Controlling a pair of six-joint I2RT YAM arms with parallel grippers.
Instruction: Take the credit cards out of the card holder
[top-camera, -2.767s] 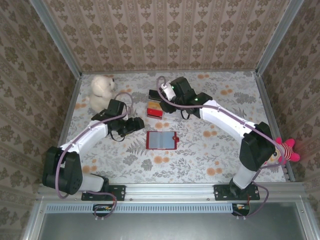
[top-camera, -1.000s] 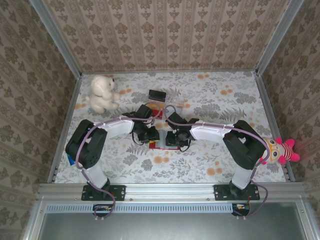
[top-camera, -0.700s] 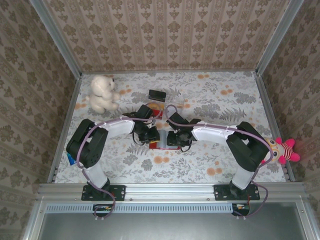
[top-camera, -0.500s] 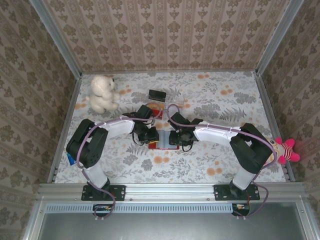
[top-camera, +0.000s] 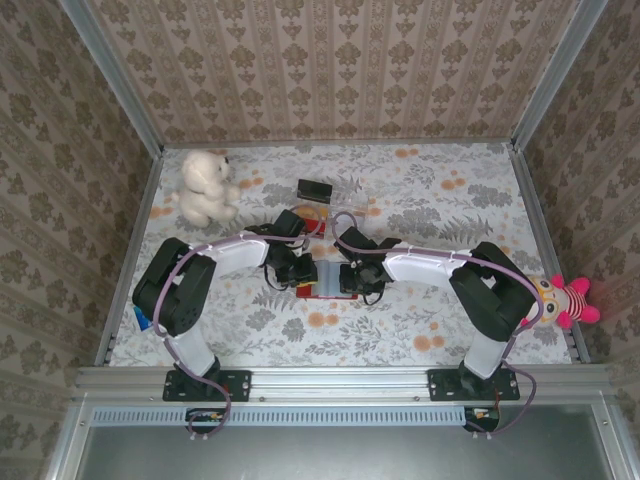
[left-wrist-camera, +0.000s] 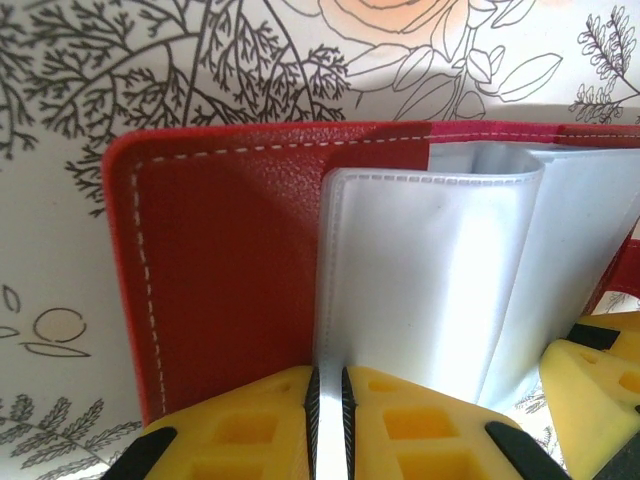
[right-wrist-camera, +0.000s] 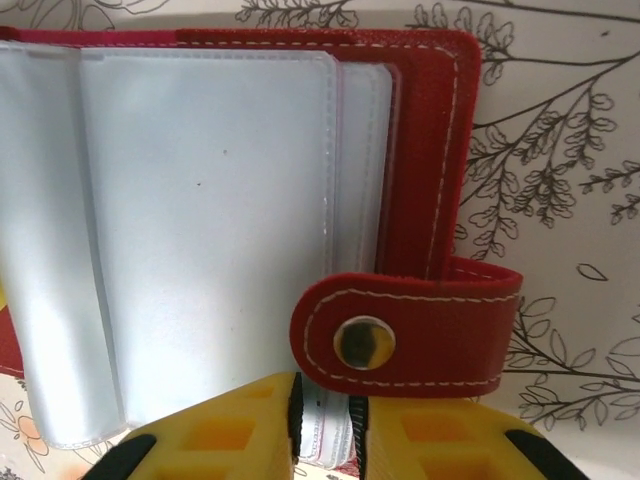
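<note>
The card holder (top-camera: 322, 276) lies open on the counter (top-camera: 420, 200) near its middle, and my two arms meet over it. My left jaws come in from its 9 o'clock side and my right jaws from its 3 o'clock side.

In my left wrist view the red cover (left-wrist-camera: 225, 260) lies flat, stitched along its edge, and the clear sleeves (left-wrist-camera: 430, 290) rise from it toward 3 o'clock. My left jaws are pressed nearly together, pinching the thin edge of one sleeve between the yellow fingers (left-wrist-camera: 250, 425) at 6 o'clock.

In my right wrist view the sleeves (right-wrist-camera: 200, 220) fan out across the cover. The side tab (right-wrist-camera: 405, 340), with its metal snap (right-wrist-camera: 364, 343), folds in from 3 o'clock and lies over their lower corner. My right jaws are close together at 6 o'clock, and their yellow fingers (right-wrist-camera: 225, 435) are closing around the bottom edges of a few sleeves just under the tab.

The sleeves look cloudy grey-white, and I cannot tell whether the credit cards sit inside them.

On the counter, a black block (top-camera: 315, 189) lies at 12 o'clock from the holder. A red and yellow packet (top-camera: 306, 222) lies between the two, partly behind my arms. A white teddy bear (top-camera: 205, 186) sits at 10 o'clock, and a striped doll (top-camera: 566, 298) lies at the 3 o'clock edge.
</note>
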